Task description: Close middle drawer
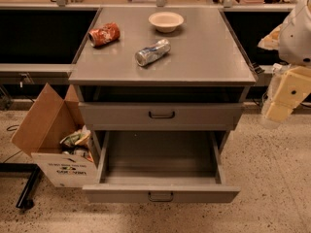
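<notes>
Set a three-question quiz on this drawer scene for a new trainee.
1. True or false: the middle drawer is pulled out and empty.
2. What sits on the cabinet top with the red can and the silver can? A) bowl B) mug C) plate
3. Where is the gripper?
Key: 1 true. 2 A. 3 To the right of the cabinet, apart from the drawers.
</notes>
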`<state>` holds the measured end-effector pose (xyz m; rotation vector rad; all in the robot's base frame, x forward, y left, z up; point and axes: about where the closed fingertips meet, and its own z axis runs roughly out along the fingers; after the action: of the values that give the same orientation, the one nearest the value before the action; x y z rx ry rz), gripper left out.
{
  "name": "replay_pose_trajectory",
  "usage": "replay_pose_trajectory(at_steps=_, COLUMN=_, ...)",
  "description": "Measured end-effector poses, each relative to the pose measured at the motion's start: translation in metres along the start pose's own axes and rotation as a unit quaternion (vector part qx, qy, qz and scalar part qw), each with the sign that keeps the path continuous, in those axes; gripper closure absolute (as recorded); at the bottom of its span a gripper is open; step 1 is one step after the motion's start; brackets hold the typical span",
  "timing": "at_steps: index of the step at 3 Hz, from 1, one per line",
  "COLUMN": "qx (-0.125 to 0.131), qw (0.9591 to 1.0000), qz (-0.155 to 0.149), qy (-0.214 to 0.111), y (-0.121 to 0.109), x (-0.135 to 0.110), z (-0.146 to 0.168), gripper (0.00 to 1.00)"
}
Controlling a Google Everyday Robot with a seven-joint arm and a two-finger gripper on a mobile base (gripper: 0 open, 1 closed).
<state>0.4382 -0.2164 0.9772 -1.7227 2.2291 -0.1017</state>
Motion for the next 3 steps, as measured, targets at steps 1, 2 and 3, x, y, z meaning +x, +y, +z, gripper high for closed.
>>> replay_pose_trajectory(at_steps=1, qx=-0.002, qw=1.0000, qz=0.002, qy=0.002, y=0.002, x=0.003, z=0.005, gripper=0.00)
replay_pose_trajectory(at_steps=2, qx=-0.020, qw=0.9995, qz=0.017, qy=0.014, y=0.013, x=0.021, z=0.042, gripper=0.00)
replay_pose_trajectory(at_steps=3, qx=-0.060, qw=0.9981, qz=0.009, qy=0.000, y=0.051, x=0.048, z=0.133, gripper=0.00)
